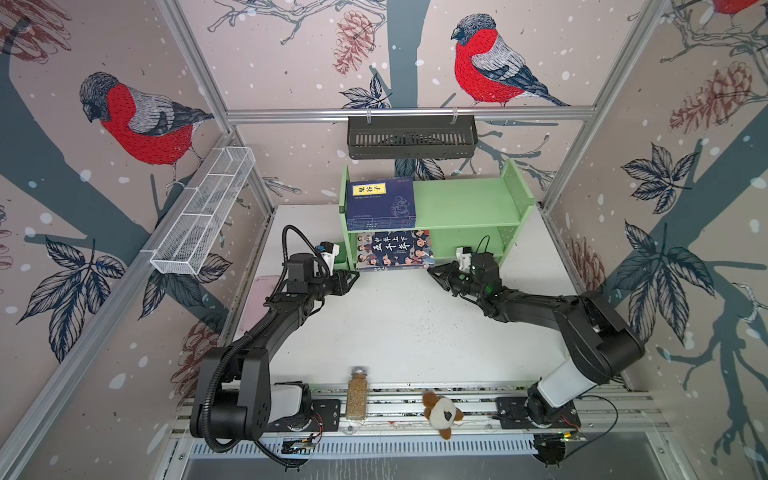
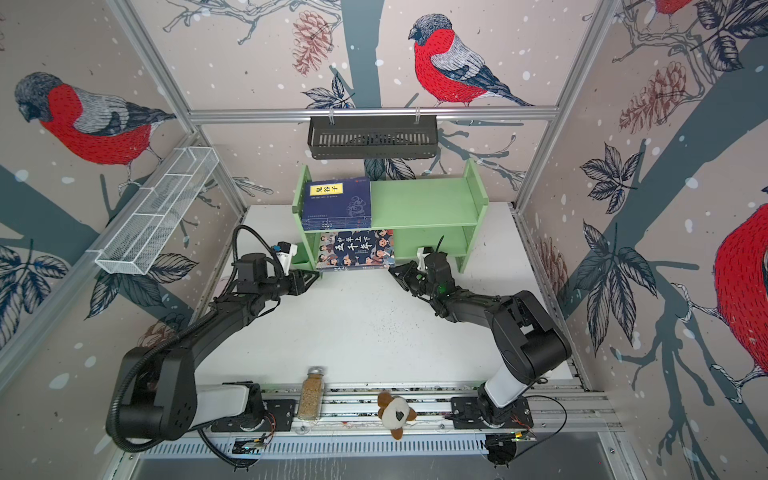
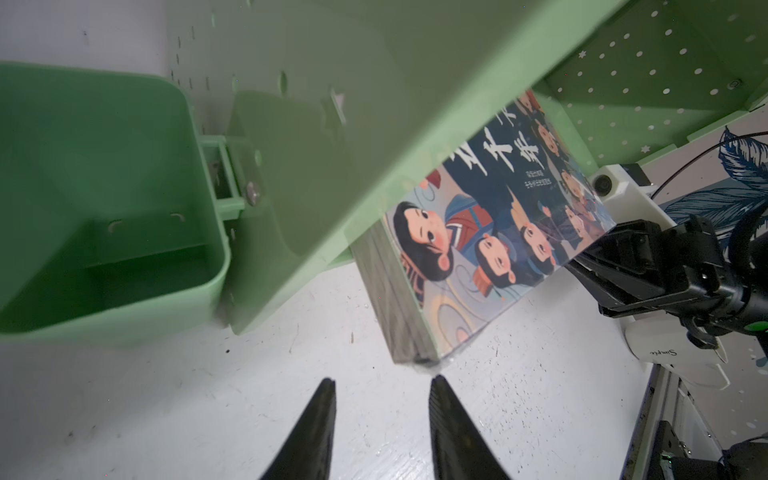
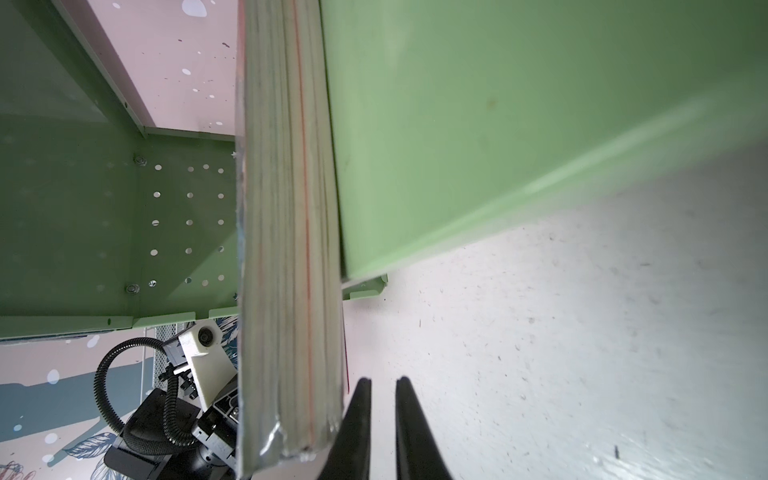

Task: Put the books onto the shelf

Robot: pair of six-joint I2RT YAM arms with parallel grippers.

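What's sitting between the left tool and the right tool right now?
The cartoon-cover book, lying on the shelf's lower board with its near edge sticking out, spans the stretch between left tool and right tool in both top views.

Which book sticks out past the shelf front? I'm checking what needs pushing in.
The cartoon-cover book on the lower board overhangs the front edge, between both grippers; the navy books lie stacked on the top board.

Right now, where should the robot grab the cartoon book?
Probably by the front edge of the cartoon book, coming from the table side. It lies flat on the lower board of the shelf, and a large part of it pokes out; the upper board covers the rest.
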